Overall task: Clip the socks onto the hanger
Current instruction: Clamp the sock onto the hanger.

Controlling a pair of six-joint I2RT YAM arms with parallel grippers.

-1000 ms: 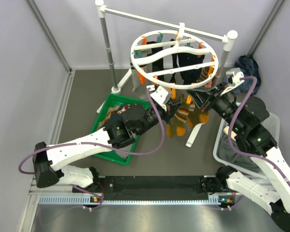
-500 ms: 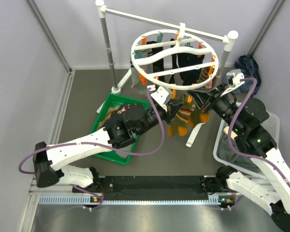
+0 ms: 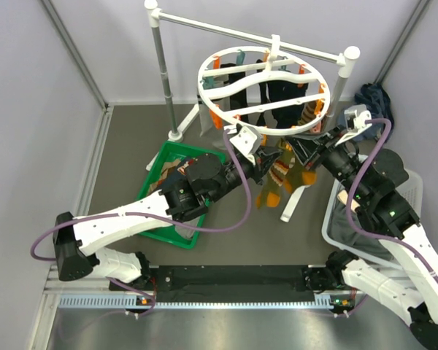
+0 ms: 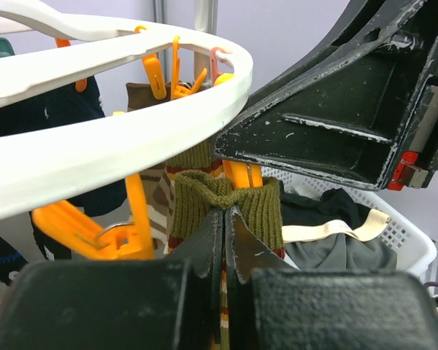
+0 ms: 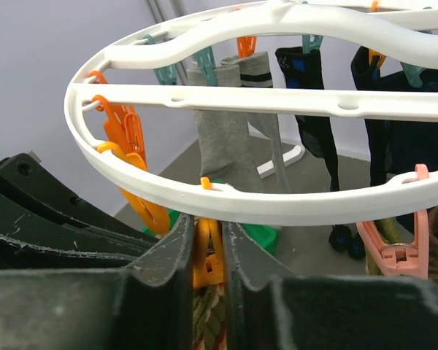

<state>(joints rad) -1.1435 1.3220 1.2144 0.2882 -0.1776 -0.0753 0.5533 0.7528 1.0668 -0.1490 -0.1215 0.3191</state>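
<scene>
Top view: tabletop [image 3: 124,168] is carrying rail stand [image 3: 160,73], w/ hanger [image 3: 257,109] hanging off its bar. White basket [image 3: 328,219] is sitting at R, green tray [image 3: 152,175] at L. Grey sock [image 5: 219,138] & navy sock [image 5: 317,109] are hanging clipped under ring. L hand [image 4: 224,219] is reaching under near rim, closed tight on olive cuff of argyle sock [image 4: 263,208]. R hand [image 5: 208,226] is facing it, pinching orange clip [image 5: 204,262] just above cuff. Can't tell if clip is biting cuff.
</scene>
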